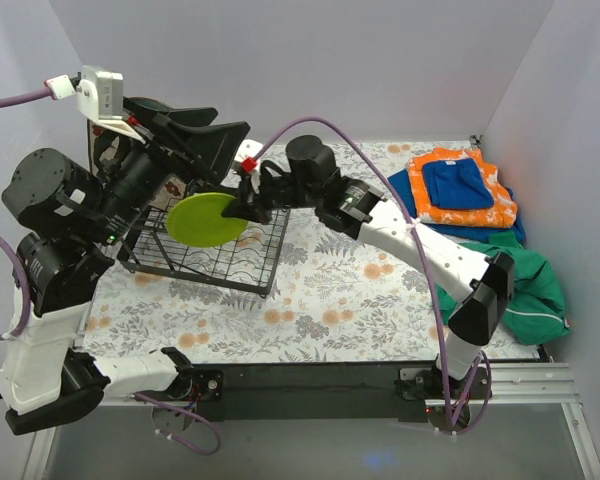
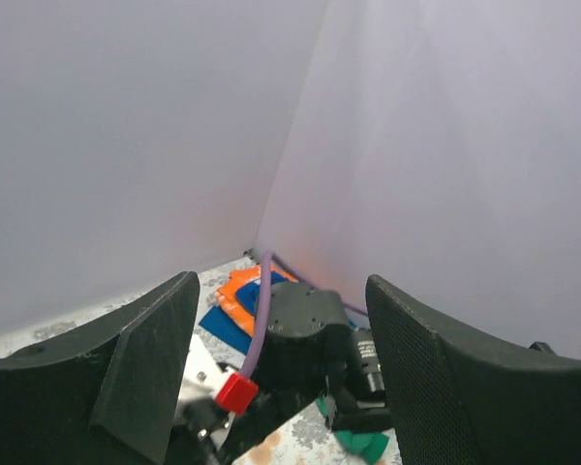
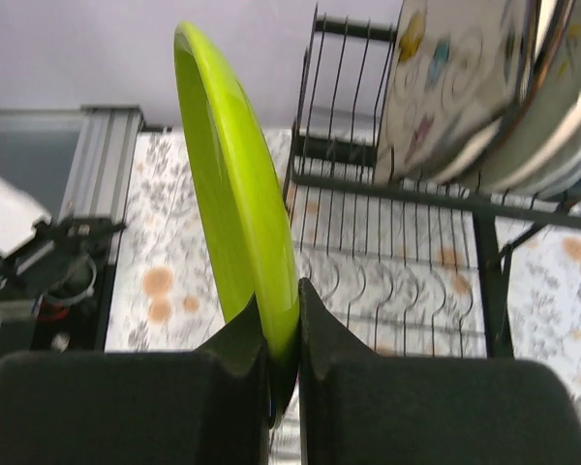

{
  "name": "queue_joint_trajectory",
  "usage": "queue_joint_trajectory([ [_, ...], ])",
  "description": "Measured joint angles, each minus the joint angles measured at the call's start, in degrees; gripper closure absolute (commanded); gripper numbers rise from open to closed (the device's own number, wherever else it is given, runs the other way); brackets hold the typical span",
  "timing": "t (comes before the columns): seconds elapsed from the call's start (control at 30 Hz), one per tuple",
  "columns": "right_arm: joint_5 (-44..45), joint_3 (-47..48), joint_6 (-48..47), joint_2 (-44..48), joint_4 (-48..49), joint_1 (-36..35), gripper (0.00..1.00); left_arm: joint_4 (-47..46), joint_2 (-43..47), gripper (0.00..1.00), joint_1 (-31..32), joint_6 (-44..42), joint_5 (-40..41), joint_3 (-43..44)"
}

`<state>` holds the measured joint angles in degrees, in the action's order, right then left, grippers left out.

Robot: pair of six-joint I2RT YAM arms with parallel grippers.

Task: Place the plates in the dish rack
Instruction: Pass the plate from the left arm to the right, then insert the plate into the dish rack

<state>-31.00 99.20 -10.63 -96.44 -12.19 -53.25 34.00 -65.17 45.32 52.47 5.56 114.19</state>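
Right wrist view: my right pincer is clenching the green plate by its rim over the dish rack, near the table's left edge. My left pincer is hanging released.

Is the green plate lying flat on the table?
No, the right gripper pinches the green plate by its rim and holds it tilted in the air.

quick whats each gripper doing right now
Left gripper: open, holding nothing.
Right gripper: closed on the green plate.
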Motion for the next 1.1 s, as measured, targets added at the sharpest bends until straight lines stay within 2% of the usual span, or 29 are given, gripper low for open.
queue_joint_trajectory([
  [0.2,12.5,11.9,2.8,-8.8,5.1,-7.6,0.99,-2.2,1.4,0.32,0.0,1.0,0.0,0.1],
  [0.5,27.4,30.8,3.3,-24.3,13.8,-9.6,0.99,-4.5,2.4,0.31,0.0,1.3,0.0,0.8],
  [0.73,35.2,31.6,2.0,-28.7,19.0,-12.5,0.99,-5.1,3.5,0.31,0.0,1.1,0.1,0.0],
  [1.1,39.1,31.7,-0.3,-33.9,23.1,-13.8,0.99,-5.3,6.4,0.3,0.0,1.1,1.5,-1.4],
])
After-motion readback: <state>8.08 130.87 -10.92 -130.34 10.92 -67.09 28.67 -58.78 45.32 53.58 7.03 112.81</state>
